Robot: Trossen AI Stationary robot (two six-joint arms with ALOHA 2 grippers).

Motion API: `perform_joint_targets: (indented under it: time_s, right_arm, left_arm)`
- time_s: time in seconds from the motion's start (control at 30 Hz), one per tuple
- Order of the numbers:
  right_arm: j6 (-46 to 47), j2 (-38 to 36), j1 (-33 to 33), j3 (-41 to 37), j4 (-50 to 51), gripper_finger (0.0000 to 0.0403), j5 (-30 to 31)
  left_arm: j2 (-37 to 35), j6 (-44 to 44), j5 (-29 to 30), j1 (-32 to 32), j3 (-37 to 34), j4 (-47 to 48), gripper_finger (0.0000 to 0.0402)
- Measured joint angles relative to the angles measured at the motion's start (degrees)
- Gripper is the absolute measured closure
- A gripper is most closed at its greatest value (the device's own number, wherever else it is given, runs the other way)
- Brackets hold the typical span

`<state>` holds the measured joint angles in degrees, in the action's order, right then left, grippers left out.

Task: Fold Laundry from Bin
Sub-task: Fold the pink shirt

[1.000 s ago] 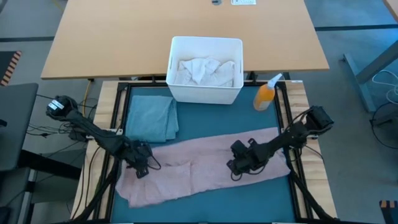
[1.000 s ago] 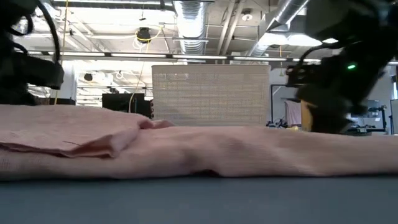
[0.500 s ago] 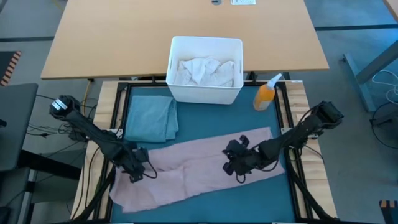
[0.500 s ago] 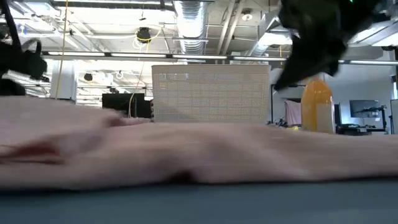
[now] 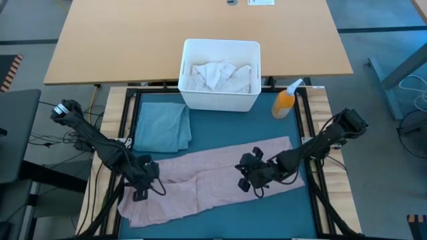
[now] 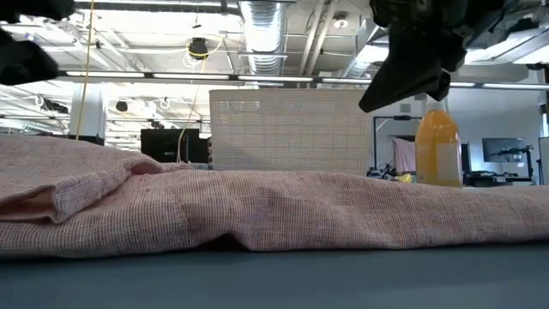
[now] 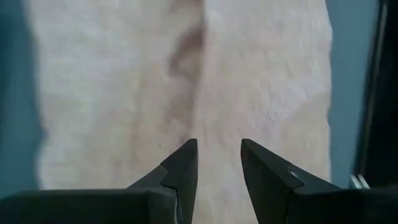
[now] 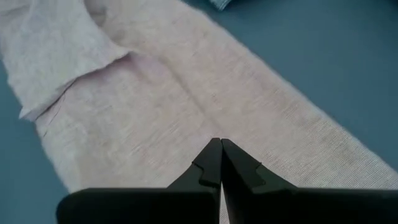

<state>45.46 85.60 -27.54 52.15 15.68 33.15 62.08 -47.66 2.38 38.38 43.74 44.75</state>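
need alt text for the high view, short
A pink cloth lies spread across a teal mat, with the left gripper and right gripper over it. Behind stand a white bin of laundry, a folded blue cloth and an orange bottle.

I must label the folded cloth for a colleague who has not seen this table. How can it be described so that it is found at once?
Start at the white bin at the far edge of the teal mat. Just in front of its left corner lies the folded cloth, a neat blue-green rectangle. Unlike the long pink garment spread beside it, it is folded and nearly matches the mat's colour.

Garments spread on the mat: two — pink cloth (image 5: 213, 179), teal cloth (image 5: 162, 126)
Bins: one — white bin (image 5: 221, 99)
Spray bottles: one — orange bottle (image 5: 285, 101)
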Motion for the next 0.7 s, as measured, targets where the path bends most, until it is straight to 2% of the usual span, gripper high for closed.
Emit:
perform_joint_targets:
  time_s: [0.17,0.43,0.7]
  right_arm:
    - [0.1,0.0,-1.39,-0.01,-0.02,0.0373,-0.07]
    - [-0.51,0.0,-1.12,-0.01,0.08,0.0373,-0.07]
    - [-0.78,0.0,-0.86,-0.01,0.1,0.0373,-0.09]
  left_arm:
    - [0.92,-0.41,-5.16,0.5,-2.09,-5.93,0.029]
    - [0.83,-2.99,-5.07,0.67,-5.11,-4.92,0.0282]
    - [0.83,-1.16,-3.28,0.67,-5.61,-5.14,0.0204]
